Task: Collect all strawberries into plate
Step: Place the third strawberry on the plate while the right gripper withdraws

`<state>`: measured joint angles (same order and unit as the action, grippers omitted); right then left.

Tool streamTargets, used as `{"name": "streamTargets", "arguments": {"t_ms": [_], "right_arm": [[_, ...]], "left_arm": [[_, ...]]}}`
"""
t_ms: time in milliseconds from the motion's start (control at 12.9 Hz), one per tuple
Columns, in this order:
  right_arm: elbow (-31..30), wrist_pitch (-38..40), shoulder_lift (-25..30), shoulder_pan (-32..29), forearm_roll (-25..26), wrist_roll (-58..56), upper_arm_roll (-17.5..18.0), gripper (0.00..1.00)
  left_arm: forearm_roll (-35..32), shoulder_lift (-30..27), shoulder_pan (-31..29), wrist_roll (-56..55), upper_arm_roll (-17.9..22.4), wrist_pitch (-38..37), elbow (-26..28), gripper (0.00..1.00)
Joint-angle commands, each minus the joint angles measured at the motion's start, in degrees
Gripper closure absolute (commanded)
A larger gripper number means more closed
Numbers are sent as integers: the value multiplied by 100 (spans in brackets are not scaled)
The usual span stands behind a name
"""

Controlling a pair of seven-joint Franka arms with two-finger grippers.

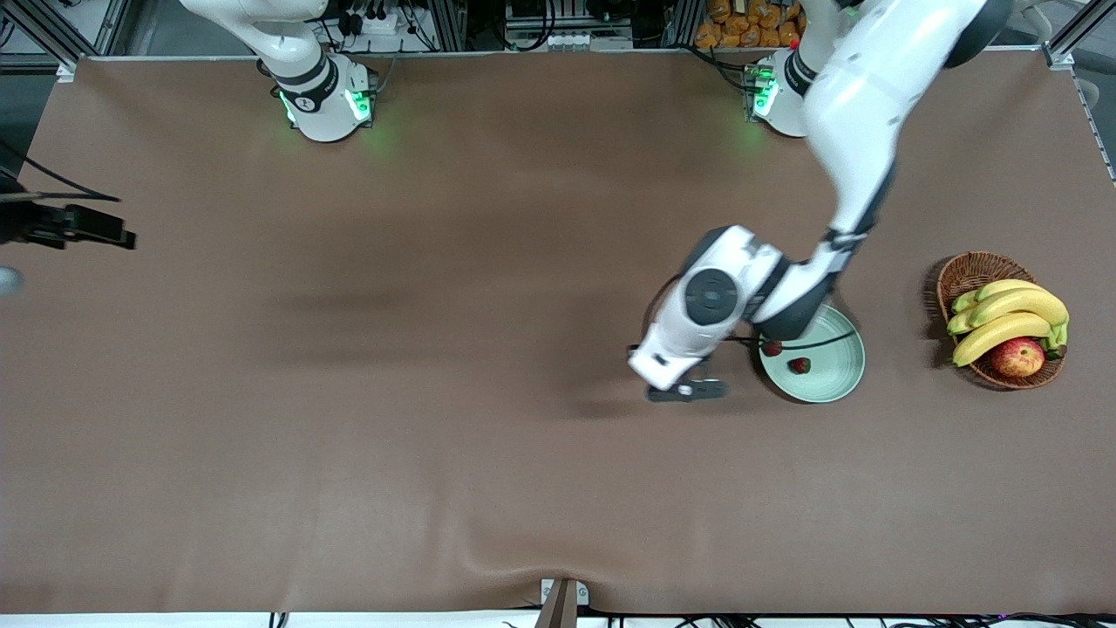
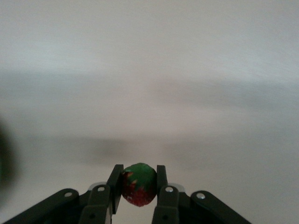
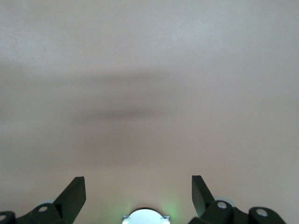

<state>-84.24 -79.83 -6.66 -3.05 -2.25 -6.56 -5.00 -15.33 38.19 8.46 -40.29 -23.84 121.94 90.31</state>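
Front view: two strawberries are sitting in the plate (image 1: 833, 375), right of centre, one (image 1: 799, 365) near its middle, one (image 1: 772, 349) at the rim toward the right arm's end. Left gripper (image 1: 689, 390) is sitting low over the table (image 1: 349, 392), just beside the plate. One basket (image 1: 968, 272) at the right edge is holding a bunch of bananas (image 1: 1011, 316) and one apple (image 1: 1017, 357). The right arm is waiting at the upper left.

Left wrist view: the fingers (image 2: 161, 179) are clamping a third strawberry (image 2: 138, 184), lower centre of frame.

Right wrist view: right gripper (image 3: 138, 193) is hanging over bare table, fingers (image 3: 74, 196) wide apart, holding nothing.
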Motion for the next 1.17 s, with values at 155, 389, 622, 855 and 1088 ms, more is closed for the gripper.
{"name": "streamTargets", "arguments": {"t_ms": [155,389,622,855,1088], "right_arm": [[136,91,69,23,93,-162,-10,0],[338,64,69,76,259,-153,-36,0],[356,169,69,348,753,-65,-36,0],[365,170,60,331,191,-30,-28,0],[294,170,42,366,225,127,-19,0]], "left_arm": [[-49,-584,-1687,1381,-525,-1286,398,100],[-136,-628,-2400,1928,-525,-1226,838,79],[-418,-488,-2577,1920,-516,-1103,1014,59],[-584,-303,-2806,1964,-508,-568,1233,30],[-629,-452,-2841,2025,-525,-575,1182,0]]}}
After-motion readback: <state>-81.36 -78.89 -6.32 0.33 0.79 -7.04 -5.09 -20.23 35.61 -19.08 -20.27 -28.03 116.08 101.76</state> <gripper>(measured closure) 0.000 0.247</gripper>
